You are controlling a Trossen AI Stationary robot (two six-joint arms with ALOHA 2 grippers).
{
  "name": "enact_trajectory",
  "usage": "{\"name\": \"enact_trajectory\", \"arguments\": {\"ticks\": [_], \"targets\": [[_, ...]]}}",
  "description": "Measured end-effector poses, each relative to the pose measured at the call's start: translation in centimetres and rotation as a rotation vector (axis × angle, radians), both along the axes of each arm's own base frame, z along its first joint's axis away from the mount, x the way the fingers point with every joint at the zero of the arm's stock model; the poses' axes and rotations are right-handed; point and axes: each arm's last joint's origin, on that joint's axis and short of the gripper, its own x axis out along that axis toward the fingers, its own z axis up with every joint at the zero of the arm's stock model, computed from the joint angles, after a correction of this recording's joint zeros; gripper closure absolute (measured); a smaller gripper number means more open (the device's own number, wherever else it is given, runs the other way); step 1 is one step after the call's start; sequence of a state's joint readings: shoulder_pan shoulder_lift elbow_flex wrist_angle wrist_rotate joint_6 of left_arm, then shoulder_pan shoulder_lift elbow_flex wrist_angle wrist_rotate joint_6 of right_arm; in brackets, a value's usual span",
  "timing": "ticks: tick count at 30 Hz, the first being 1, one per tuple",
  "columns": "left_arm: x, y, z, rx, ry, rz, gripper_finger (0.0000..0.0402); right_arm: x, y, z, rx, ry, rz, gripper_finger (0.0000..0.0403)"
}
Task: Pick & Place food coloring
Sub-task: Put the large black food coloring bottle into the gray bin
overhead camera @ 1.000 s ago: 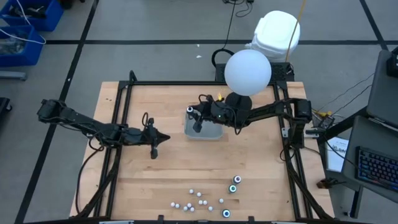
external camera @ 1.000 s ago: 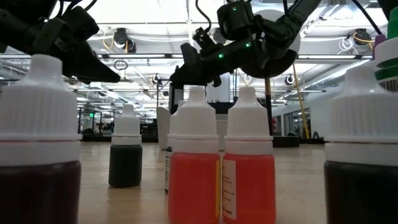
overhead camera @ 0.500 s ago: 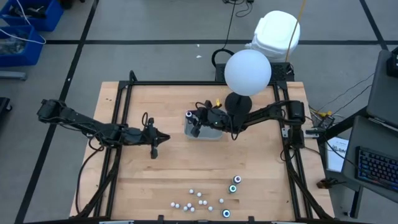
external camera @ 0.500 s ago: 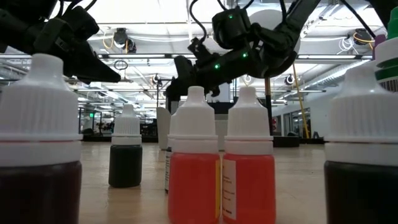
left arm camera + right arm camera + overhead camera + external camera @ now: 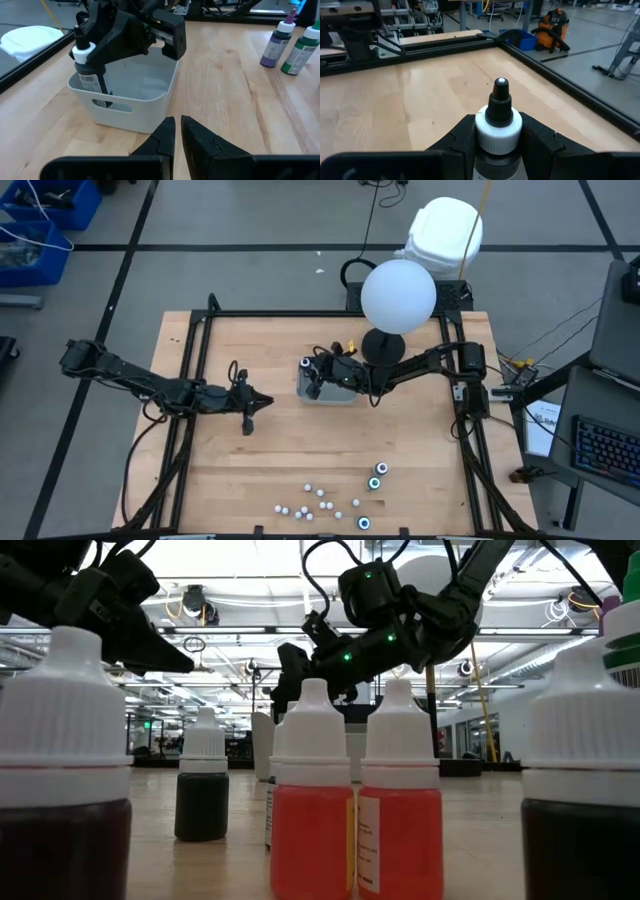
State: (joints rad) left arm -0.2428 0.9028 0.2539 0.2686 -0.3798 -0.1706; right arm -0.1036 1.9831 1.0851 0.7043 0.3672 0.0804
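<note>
Right gripper (image 5: 309, 383) clamping a dark food coloring bottle (image 5: 88, 67) over the grey tray (image 5: 150, 107), left gripper (image 5: 250, 423) nearly closed, empty, beside tray.

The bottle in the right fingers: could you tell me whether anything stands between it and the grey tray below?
Nothing visible does. The right gripper holds the bottle upright just inside the grey tray, near one corner, and the tray's inside looks bare. The left gripper waits apart, over bare wood.
</note>
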Motion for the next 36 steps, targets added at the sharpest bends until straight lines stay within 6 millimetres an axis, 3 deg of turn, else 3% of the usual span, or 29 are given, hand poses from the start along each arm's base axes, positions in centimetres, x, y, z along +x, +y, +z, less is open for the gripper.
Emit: {"name": "enact_trajectory", "arguments": {"ticks": [17,27,36], "targets": [[0.1,0.0,0.2,-0.002,-0.026,-0.001,0.0362,0.0,-0.1,0.2,0.0,-0.041,0.073,0.0296],[0.1,0.0,0.3,0.004,-0.026,-0.002,0.0362,-1.9,-1.1,-0.9,-0.002,-0.126,0.093,0.0296],[0.1,0.0,0.3,0.008,-0.032,0.011,0.0362,-2.3,-1.0,-1.5,-0.049,-0.074,0.1,0.0296]]}}
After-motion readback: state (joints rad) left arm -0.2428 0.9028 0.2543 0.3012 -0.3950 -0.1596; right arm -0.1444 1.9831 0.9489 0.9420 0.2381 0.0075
